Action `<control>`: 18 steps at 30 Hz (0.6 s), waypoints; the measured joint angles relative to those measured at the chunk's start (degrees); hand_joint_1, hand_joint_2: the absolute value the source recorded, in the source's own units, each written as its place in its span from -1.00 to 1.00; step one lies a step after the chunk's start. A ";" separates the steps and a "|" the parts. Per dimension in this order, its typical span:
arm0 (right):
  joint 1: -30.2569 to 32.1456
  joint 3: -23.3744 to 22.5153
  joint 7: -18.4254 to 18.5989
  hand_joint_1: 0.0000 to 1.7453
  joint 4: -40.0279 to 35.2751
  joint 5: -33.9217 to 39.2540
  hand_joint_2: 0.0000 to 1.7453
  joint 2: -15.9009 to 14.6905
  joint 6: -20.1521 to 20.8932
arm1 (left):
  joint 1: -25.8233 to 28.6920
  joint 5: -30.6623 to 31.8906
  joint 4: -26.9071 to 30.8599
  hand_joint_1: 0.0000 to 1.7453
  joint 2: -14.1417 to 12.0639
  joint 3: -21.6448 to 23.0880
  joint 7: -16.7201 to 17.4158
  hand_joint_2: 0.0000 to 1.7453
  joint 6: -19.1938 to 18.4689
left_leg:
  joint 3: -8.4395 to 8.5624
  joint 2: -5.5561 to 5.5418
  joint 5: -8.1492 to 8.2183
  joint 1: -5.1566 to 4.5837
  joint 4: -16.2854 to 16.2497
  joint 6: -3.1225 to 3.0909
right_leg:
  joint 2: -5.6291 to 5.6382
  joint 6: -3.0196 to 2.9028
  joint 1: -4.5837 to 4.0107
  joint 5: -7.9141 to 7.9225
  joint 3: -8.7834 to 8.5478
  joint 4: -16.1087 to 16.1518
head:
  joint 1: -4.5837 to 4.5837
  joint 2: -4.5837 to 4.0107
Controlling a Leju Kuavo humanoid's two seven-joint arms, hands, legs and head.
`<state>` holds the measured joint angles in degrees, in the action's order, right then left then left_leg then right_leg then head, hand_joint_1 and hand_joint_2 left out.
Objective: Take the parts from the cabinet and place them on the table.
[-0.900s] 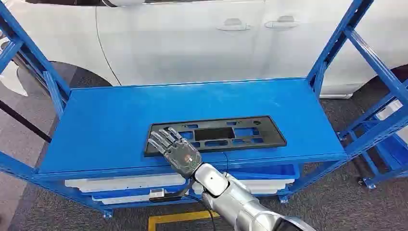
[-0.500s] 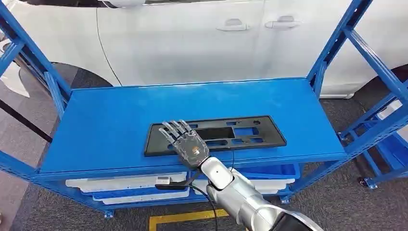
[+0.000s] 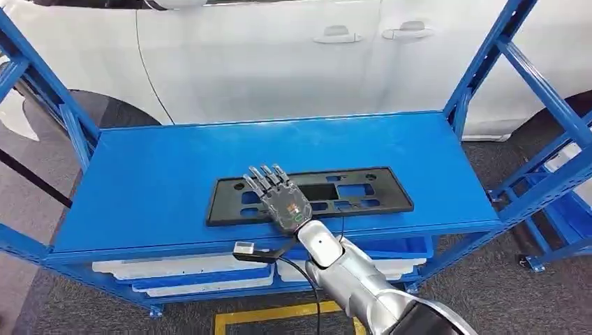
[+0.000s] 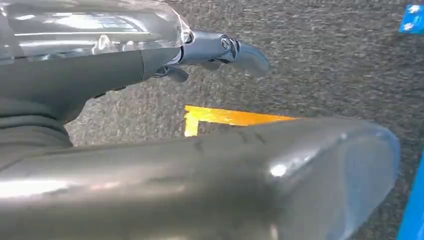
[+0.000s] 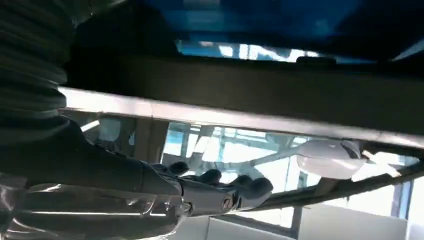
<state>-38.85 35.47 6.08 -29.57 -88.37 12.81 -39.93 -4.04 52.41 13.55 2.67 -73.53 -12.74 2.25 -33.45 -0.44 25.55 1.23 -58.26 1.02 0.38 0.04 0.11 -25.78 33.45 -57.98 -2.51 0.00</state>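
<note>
A long black plastic frame part (image 3: 349, 192) with several cut-outs lies flat near the front edge of the blue cabinet shelf (image 3: 160, 174). My right hand (image 3: 279, 199) reaches in from below and is over the part's left half, fingers stretched out and apart, holding nothing. Whether its palm touches the part I cannot tell. In the right wrist view the same hand (image 5: 210, 192) shows straight fingers with nothing in them. My left hand (image 4: 220, 50) hangs over the grey carpet, fingers extended and empty.
A white car (image 3: 279, 56) stands right behind the cabinet. Blue uprights (image 3: 489, 63) frame the shelf on both sides, and another blue rack (image 3: 565, 209) stands to the right. White trays (image 3: 181, 269) sit on the lower level. A yellow floor line (image 3: 265, 317) runs below.
My right hand has moved to the right and further in over the black part, from its left end toward its middle. The part has not moved.
</note>
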 joint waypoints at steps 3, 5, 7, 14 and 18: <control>-1.23 -0.76 3.81 -0.98 2.11 -1.09 1.00 -0.72 0.39 | 0.12 -0.07 -0.02 -1.00 0.00 -0.02 0.00 -1.00 0.00 | 0.27 0.10 -0.38 0.16 0.47 -1.46 | -0.04 1.05 0.36 -0.58 -0.11 -0.34 | 0.00 0.00; -2.34 -1.90 5.22 -0.98 3.88 -1.09 1.00 -1.96 1.07 | 0.04 -0.17 0.00 -1.00 0.00 -0.02 0.00 -1.00 0.07 | 0.21 0.10 -0.43 0.06 0.55 -2.08 | -0.09 1.49 0.38 -4.47 2.76 -6.58 | 0.00 0.00; -2.72 -3.13 5.33 0.66 5.11 -1.00 1.00 -3.32 1.51 | 0.19 -0.24 0.00 -1.00 0.00 -0.02 0.00 -1.00 0.13 | 0.14 0.09 -0.43 -0.14 0.53 -2.35 | -0.09 1.74 0.41 -8.33 7.37 -16.07 | 0.00 0.00; -4.39 -5.92 5.39 1.00 7.30 -0.89 1.00 -5.88 2.97 | 0.41 -0.15 -0.07 -1.00 0.33 -0.04 -0.22 -1.00 0.00 | 0.56 0.03 -0.27 -0.97 0.50 -1.94 | -0.50 -0.45 -0.55 0.30 -0.21 0.48 | 0.00 0.00; -4.32 -6.86 5.33 1.00 8.04 -0.81 1.00 -6.51 2.93 | 0.35 -0.05 -0.07 -1.00 0.26 -0.04 -0.35 -1.00 -0.09 | 0.50 0.08 -0.22 -0.89 0.57 -0.80 | -0.49 -1.01 0.09 1.15 -0.56 1.57 | -0.02 0.00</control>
<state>-43.17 28.61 11.41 -21.53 -89.18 6.30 -37.00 -3.69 52.37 13.49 2.93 -73.57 -13.09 2.16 -32.95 -0.36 25.33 0.33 -57.69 0.22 -0.10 -0.97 0.20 -24.63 32.89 -56.40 -2.54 0.00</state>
